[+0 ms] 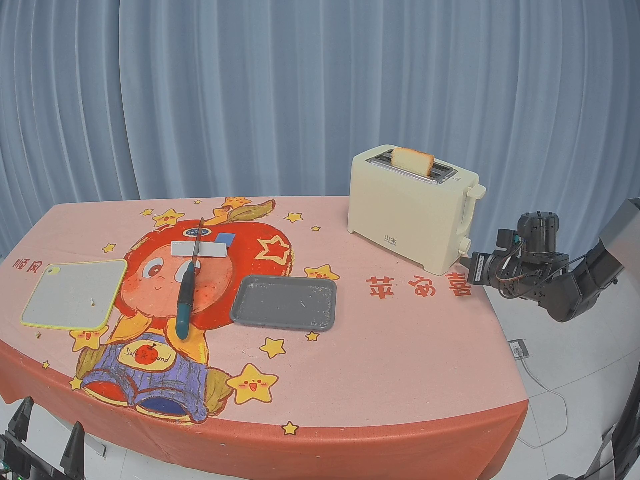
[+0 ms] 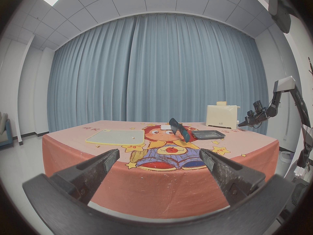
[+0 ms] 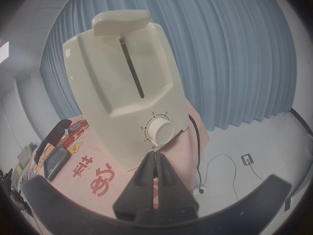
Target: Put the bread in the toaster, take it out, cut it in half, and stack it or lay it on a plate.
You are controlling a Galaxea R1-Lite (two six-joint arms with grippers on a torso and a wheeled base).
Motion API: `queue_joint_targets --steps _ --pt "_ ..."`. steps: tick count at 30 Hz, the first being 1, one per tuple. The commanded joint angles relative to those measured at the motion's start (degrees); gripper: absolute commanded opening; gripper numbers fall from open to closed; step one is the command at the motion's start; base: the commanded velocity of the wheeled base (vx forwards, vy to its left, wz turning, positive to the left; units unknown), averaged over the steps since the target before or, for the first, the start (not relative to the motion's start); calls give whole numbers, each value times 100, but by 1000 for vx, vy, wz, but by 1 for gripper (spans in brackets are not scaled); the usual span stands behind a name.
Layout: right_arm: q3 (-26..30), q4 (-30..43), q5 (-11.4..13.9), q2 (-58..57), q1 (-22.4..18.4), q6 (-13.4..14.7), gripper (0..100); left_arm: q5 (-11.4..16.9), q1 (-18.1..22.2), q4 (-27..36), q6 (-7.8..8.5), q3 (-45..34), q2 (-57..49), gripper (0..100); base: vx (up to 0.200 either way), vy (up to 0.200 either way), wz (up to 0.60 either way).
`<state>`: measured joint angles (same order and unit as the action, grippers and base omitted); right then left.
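A slice of bread [image 1: 412,161] stands up out of a slot of the cream toaster [image 1: 413,208] at the table's back right. The toaster's lever [image 3: 120,22] is at the top of its slit. My right gripper [image 3: 156,155] is shut with nothing in it, its tips just short of the toaster's dial [image 3: 159,131]; it hangs off the table's right edge [image 1: 467,261]. A grey plate [image 1: 283,303] lies mid-table. A teal-handled knife [image 1: 187,288] leans on a white rest. My left gripper [image 2: 159,160] is open, low before the table's front left corner [image 1: 50,418].
A pale cutting board [image 1: 75,293] with a yellow rim lies at the table's left. The toaster's black cord [image 3: 197,147] drops off the right edge to a floor socket. Blue curtains hang behind the table.
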<state>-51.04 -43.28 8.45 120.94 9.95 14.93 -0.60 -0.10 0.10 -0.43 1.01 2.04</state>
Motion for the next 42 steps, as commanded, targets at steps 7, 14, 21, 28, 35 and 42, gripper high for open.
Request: queue_joint_targets --steps 7,14,21,28,35,42 --pt "-11 -5 -1 -88 7 1 0 -2 1 -1 -1 -101 -1 100 0 0 0" --pt "121 12 -10 -115 34 -8 0 -2 1 -1 -1 -101 -1 100 0 0 0" --pt "33 3 -71 96 16 1 0 -2 1 -1 -1 -101 -1 100 0 0 0" --pt "-64 3 -71 114 -19 10 0 -2 1 -1 -1 -101 -1 100 0 0 0" --pt "-204 3 -159 237 -10 256 0 -2 1 -1 -1 -101 -1 100 0 0 0" --pt "-222 3 -159 228 -10 273 0 -2 1 -1 -1 -101 -1 100 0 0 0"
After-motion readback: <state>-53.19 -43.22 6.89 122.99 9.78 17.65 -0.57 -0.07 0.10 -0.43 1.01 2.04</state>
